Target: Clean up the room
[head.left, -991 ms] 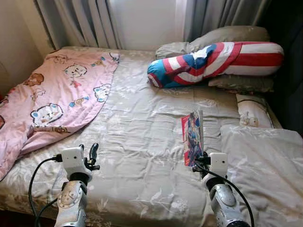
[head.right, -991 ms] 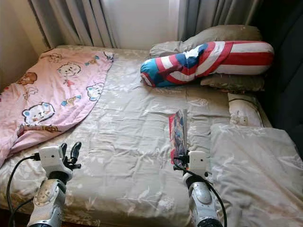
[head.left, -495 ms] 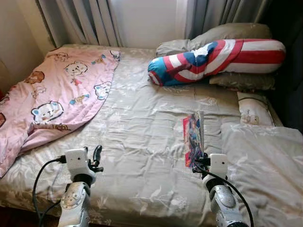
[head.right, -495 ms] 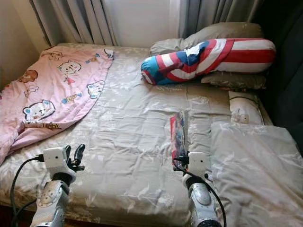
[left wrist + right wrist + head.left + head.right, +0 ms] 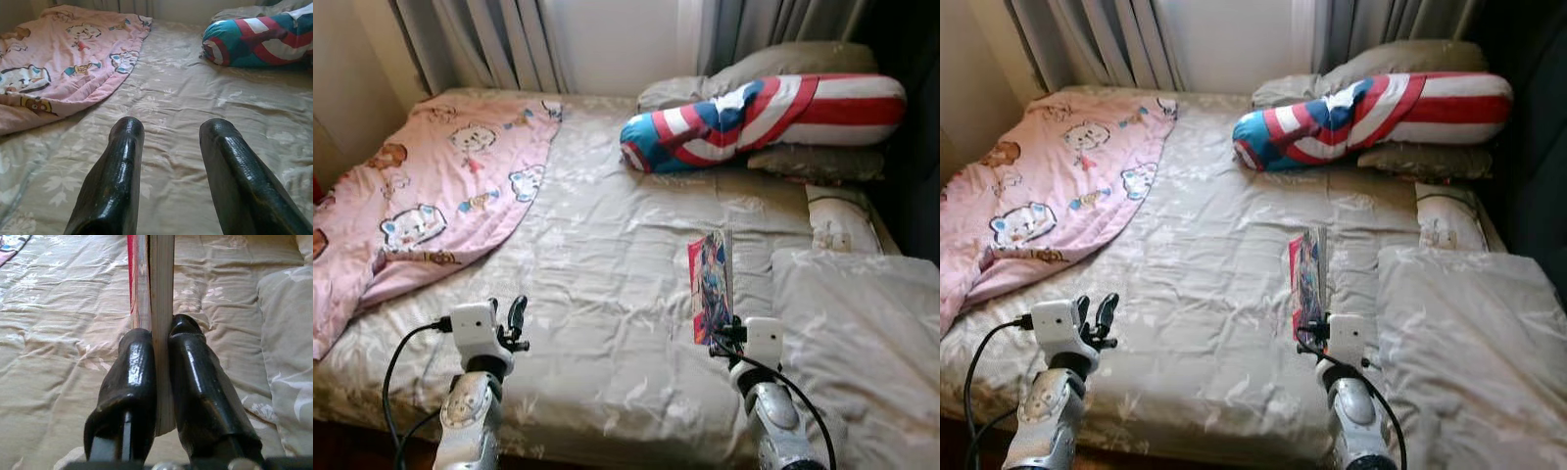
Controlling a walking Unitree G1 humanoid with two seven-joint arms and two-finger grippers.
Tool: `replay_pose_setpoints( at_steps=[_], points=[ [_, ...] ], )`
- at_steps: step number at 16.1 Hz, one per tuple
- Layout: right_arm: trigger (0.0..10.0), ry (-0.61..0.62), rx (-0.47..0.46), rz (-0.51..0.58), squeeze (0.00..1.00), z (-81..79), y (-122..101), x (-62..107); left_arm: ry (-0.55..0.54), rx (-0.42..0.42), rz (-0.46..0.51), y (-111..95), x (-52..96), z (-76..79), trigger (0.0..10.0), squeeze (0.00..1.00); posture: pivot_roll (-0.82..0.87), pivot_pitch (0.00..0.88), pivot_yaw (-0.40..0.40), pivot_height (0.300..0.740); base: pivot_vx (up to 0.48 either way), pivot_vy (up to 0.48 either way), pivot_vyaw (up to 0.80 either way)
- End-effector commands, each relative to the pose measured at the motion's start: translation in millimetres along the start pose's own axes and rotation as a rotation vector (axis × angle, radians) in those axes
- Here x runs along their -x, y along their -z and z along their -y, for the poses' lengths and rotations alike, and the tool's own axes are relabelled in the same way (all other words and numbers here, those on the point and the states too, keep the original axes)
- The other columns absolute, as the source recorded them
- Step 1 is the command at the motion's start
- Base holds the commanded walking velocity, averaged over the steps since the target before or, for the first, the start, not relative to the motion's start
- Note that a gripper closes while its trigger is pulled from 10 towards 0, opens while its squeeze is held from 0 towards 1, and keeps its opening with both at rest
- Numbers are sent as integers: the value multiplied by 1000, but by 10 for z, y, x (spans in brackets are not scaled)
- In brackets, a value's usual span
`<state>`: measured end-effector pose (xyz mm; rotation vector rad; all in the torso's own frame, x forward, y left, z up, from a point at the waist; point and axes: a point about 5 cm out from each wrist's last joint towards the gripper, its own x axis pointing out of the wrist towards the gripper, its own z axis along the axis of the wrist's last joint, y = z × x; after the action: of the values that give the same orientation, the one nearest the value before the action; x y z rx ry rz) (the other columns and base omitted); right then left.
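In the left eye view, a bed (image 5: 607,294) covered with a beige floral quilt took up most of the frame. A pink cartoon-print blanket (image 5: 431,196) lay rumpled across its upper left part. At the upper right a red, white and blue striped bolster (image 5: 754,117) rested against grey pillows (image 5: 783,64), with curtains (image 5: 499,39) behind them. A pale folded quilt lay at the lower right. The right gripper (image 5: 717,338), lower right of centre, held a thin book with a colourful cover (image 5: 710,284) upright on edge above the quilt. The left gripper (image 5: 506,318) stood at lower left, over the quilt.

The right eye view showed the same layout, with the book (image 5: 1308,279) just right of centre.

In the left wrist view, the left gripper's two black fingers (image 5: 117,181) were spread apart with nothing between them, the quilt and the blanket's edge beyond.

In the right wrist view, the right gripper's fingers (image 5: 132,382) were pinched on the book's lower edge (image 5: 159,308), its page block and red cover rising up the frame.
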<state>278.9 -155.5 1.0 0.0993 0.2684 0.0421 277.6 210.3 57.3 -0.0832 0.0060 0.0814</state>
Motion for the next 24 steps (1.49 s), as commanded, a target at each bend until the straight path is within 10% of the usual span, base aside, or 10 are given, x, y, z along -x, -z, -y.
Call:
replay_pose_setpoints(
  at_steps=[1, 24],
  points=[
    [10000, -5, 3, 61, 0, -8, -98, -21, -10, 6, -16, 17, 13, -29, 10000, 0, 6, 81, -4, 679, 0, 0, 0],
    [10000, -20, 14, 39, 0, -36, -82, -29, -7, 2, -16, -4, -14, -32, 10000, 0, 6, 68, -4, 632, 0, 0, 0]
  ],
)
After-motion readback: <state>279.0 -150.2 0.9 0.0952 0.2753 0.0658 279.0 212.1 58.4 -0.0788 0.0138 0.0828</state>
